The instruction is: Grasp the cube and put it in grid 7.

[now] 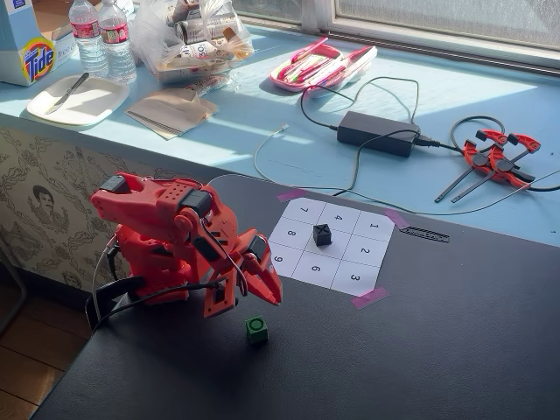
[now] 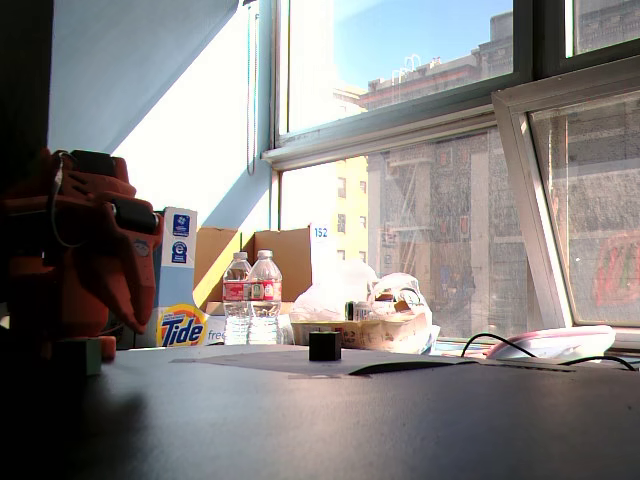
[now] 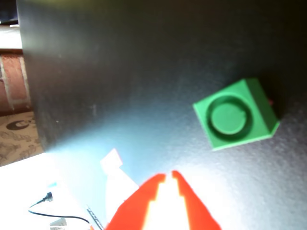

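step: pre-grasp, nothing held | gripper [image 1: 273, 296]: fingers nearly together, tips just right of and above cube | cube [image 1: 256, 329]: on black table [image 1: 455, 350], near of grid, well apart from grid 7 [image 1: 305, 211] | next: open jaws, lower around cube

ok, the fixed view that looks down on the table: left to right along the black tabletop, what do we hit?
red arm → gripper → green cube → black cube, sitting on the numbered grid → tape strip at the grid's lower right corner.
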Tool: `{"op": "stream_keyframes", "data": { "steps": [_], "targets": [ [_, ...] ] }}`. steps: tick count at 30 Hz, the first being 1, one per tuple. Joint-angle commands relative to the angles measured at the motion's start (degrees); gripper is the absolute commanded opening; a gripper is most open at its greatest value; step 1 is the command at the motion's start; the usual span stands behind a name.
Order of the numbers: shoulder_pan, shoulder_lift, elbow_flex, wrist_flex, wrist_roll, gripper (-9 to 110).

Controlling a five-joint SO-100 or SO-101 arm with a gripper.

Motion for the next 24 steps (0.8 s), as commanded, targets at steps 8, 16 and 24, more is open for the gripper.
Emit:
{"op": "stream_keyframes", "data": {
  "steps": [8, 16, 24],
  "targets": [
    [0.2, 0.5, 4.0, -0.9, -0.1, 0],
    [0.1, 0.5, 4.0, -1.0, -0.4, 0],
    [0.6, 0.5, -7.6, 7.6, -5.9, 0]
  ]
}}
